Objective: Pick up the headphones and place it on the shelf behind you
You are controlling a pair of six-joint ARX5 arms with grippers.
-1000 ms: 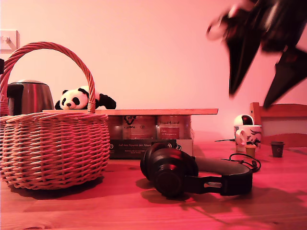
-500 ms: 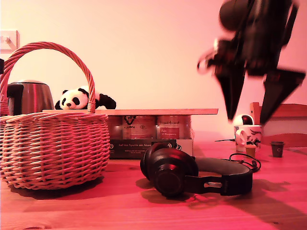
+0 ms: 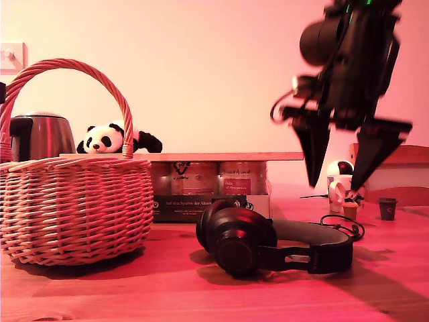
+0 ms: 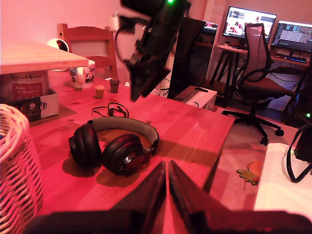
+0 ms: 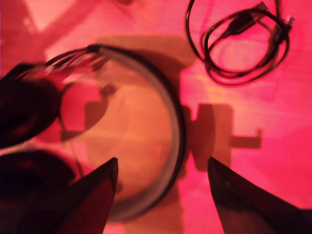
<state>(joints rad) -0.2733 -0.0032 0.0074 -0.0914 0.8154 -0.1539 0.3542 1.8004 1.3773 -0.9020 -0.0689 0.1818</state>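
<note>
The black headphones (image 3: 234, 243) lie flat on the wooden table, earcups toward the basket, the grey-lined band (image 5: 171, 122) pointing to the exterior view's right. My second gripper (image 3: 333, 186) hangs open above the band end, fingers pointing down and apart from it; in the second wrist view its fingertips (image 5: 162, 162) straddle the band from above. My first gripper (image 4: 166, 166) is shut on nothing, low near the table's edge, looking toward the headphones (image 4: 117, 152) and the second arm (image 4: 156, 34). The shelf (image 3: 221, 156) is a thin light board resting on the box of jars.
A wicker basket (image 3: 74, 208) with a kettle (image 3: 40, 134) stands at the exterior view's left, a panda toy (image 3: 110, 139) behind it. A coiled black cable (image 5: 239, 44), a mug (image 3: 345, 191), small cups (image 3: 387, 208) and a wooden chair (image 4: 90, 41) lie beyond the headphones.
The second arm has come down and shifted toward the exterior view's left, its open fingers now lower over the band. The headphones have not moved.
</note>
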